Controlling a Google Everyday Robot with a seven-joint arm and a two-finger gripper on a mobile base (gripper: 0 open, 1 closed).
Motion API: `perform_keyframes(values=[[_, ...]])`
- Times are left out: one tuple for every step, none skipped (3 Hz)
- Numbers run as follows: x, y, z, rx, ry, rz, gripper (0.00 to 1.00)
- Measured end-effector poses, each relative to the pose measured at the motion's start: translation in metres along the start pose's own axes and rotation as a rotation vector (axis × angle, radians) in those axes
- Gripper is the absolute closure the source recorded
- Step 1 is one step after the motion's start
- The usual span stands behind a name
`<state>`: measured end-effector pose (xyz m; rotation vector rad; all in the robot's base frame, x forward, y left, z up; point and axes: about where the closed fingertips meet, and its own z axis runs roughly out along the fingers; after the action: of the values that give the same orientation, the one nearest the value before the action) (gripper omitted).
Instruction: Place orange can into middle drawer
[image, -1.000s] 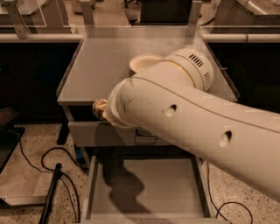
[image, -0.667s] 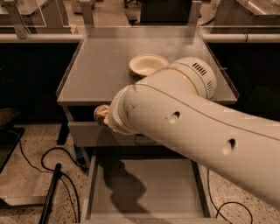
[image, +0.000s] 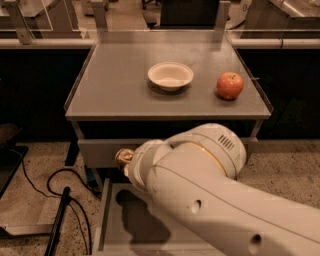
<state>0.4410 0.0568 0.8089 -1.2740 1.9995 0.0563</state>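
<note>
My gripper (image: 131, 164), mostly hidden behind my own wrist, hangs over the far left corner of the middle drawer (image: 106, 220). It grips the orange can. The orange can (image: 123, 157) peeks out at its left tip, and too little shows to tell its long axis.

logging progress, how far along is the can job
Done: the middle drawer is pulled open. In hand: the orange can sits at the gripper, just above the drawer's back end. Left: lower it into the tray and let go.
</note>
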Motion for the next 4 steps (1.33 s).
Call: perform_keyframes(values=[[0.023,0.015,0.016,-0.007,-0.020,0.059,1.00],[0.023,0.015,0.016,-0.007,-0.020,0.059,1.00],[0.037,0.018,0.025,-0.017,-0.026,0.101,1.00],[0.065,0.021,0.038,-0.026,-0.044,0.188,1.00]])
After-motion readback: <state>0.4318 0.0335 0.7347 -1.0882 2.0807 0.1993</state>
